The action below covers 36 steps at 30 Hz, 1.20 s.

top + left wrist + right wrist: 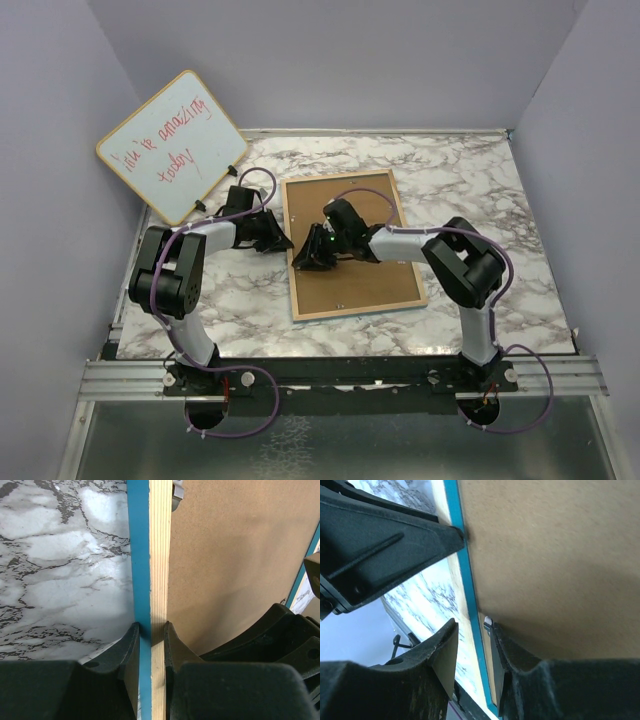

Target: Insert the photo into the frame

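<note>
The frame [358, 306] lies back-up in the middle of the table, pale wood round a brown backing board [365, 280]. My left gripper [286, 240] is shut on the frame's left rail; the left wrist view shows its jaws [151, 627] pinching the blue-and-wood rail [155, 555]. My right gripper [304, 262] is just in front of it at the same edge. Its jaws [471, 625] stand apart, astride the blue edge [465, 570], one fingertip [495, 632] against the backing board [555, 555]. The photo is hidden, apart from a small white sliver [488, 621] at that fingertip that I cannot identify.
A round-cornered whiteboard [172, 145] with red handwriting leans at the back left. The marble table [470, 180] ends in walls on three sides. A metal tab [177, 492] sits on the frame's back. My left gripper's finger [395, 535] shows in the right wrist view.
</note>
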Available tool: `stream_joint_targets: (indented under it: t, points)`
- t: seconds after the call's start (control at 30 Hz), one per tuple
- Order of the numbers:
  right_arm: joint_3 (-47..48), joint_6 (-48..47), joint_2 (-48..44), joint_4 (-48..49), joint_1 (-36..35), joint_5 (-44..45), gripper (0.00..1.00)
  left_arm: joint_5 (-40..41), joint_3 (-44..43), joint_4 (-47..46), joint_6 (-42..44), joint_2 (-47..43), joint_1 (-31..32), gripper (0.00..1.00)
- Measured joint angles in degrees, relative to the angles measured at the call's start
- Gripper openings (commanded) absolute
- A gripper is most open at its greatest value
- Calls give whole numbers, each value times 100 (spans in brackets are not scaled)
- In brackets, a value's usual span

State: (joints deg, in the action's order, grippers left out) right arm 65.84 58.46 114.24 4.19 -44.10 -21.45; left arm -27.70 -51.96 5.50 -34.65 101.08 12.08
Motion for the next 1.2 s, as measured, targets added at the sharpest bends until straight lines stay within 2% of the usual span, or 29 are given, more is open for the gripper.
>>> stream_joint_targets:
  t: [0.9, 1.2]
  points:
    - [262, -1272, 424, 494, 72, -1040, 38, -118, -192, 247, 107, 120, -33, 5]
    - [999, -2153, 820, -240, 164, -1808, 40, -114, -258, 352, 131, 149, -46, 5]
